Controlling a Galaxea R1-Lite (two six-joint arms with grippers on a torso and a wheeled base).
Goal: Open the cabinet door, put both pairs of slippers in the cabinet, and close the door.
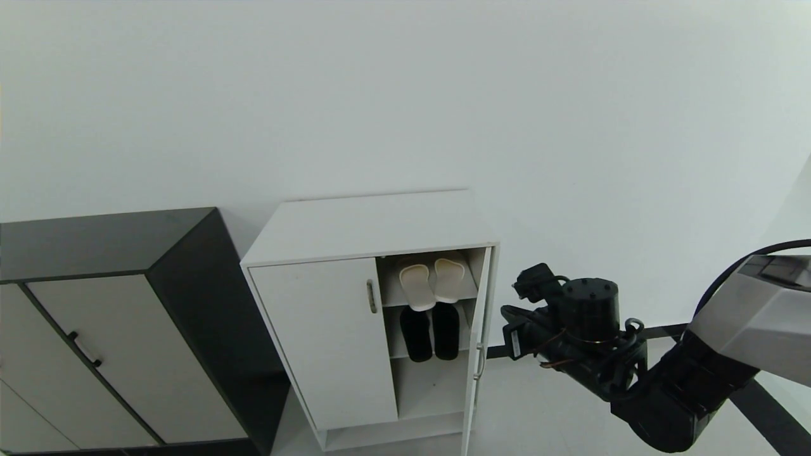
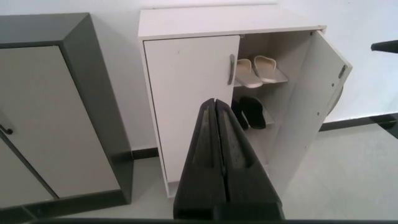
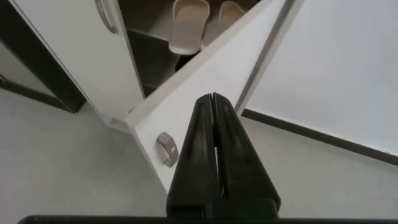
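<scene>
The white cabinet (image 1: 367, 221) stands against the far wall, just right of a bigger dark cabinet (image 1: 108, 234). Its left door is shut. Its right door (image 3: 205, 87) hangs open, swung out toward the near side. Both pairs are already inside: the white slippers (image 1: 432, 282) are on the top shelf and the black slippers (image 1: 431, 332) on the shelf below, toes pointing in. Closing the door looks like the step left.

The door is a stiff, flat panel and should swing lightly on its hinges. It likely needs only a push on its outer face, best near the free edge by the metal handle (image 3: 166, 148), far from the hinges. The slippers look soft and light and should not get in the way.

The right gripper (image 3: 214, 98) is just outside the open door, near the handle, with its jaws pressed together on nothing. The left gripper (image 2: 215, 102) is back from the cabinet front, also closed and empty.

There is no readable writing on the cabinets or slippers. What may be a small tag on the right arm is too small to read.
</scene>
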